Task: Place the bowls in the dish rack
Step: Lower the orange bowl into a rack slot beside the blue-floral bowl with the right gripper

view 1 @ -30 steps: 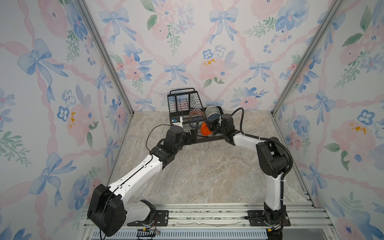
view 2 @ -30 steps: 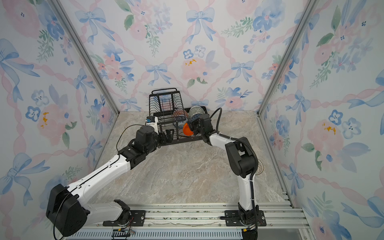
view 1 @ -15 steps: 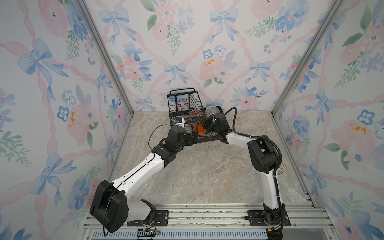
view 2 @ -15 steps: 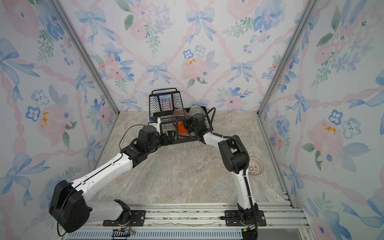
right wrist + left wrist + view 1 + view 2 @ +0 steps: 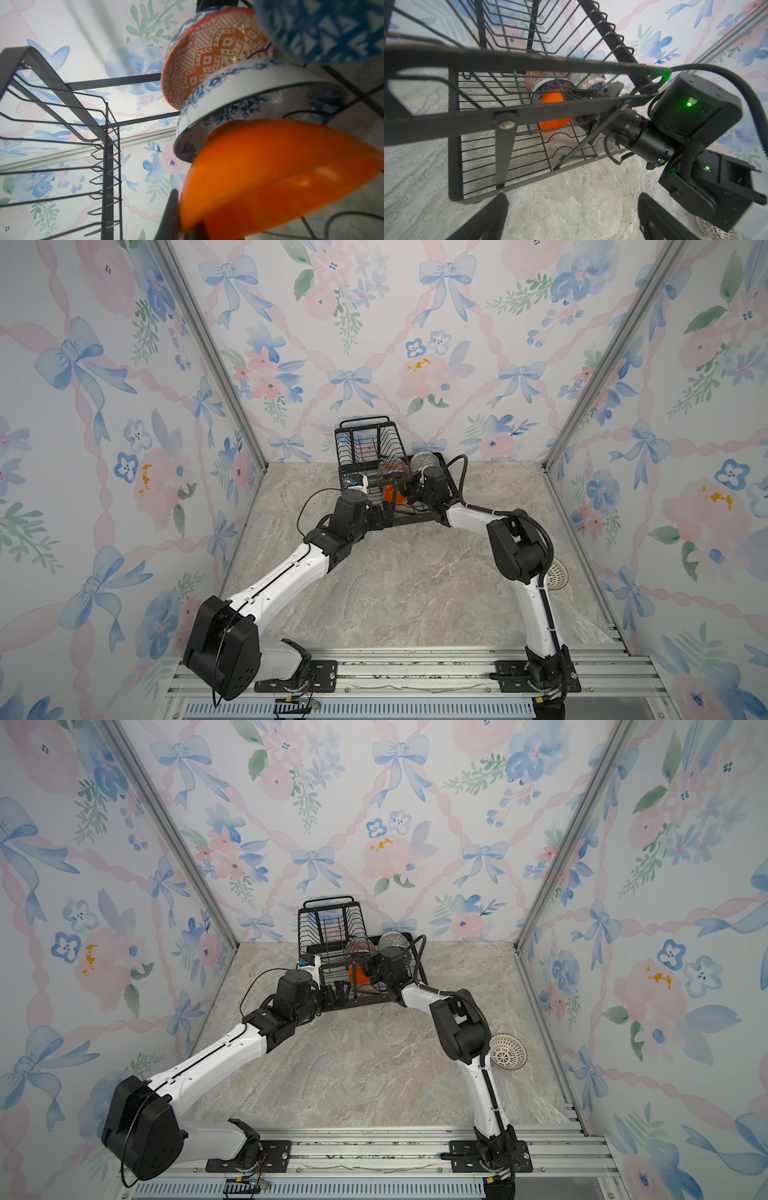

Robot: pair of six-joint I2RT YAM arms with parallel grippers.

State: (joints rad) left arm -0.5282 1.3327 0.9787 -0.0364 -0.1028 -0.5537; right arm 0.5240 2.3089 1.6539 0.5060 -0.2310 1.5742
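Orange bowl (image 5: 552,98) (plain) in rack (image 5: 454,124)

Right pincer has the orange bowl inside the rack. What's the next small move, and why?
Probably open the right pincer and let go. It is shut on the rim of the plain glossy orange bowl. That bowl already stands on edge inside the black wire dish rack, its lower edge seemingly down on the rack's base, right beside the white bowl with blue floral pattern.

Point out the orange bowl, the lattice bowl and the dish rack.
orange bowl (image 5: 270,176): right wrist view, its side.
lattice bowl (image 5: 508,1051): a top view, its inside.
dish rack (image 5: 446,124): left wrist view, a flat frame bar.
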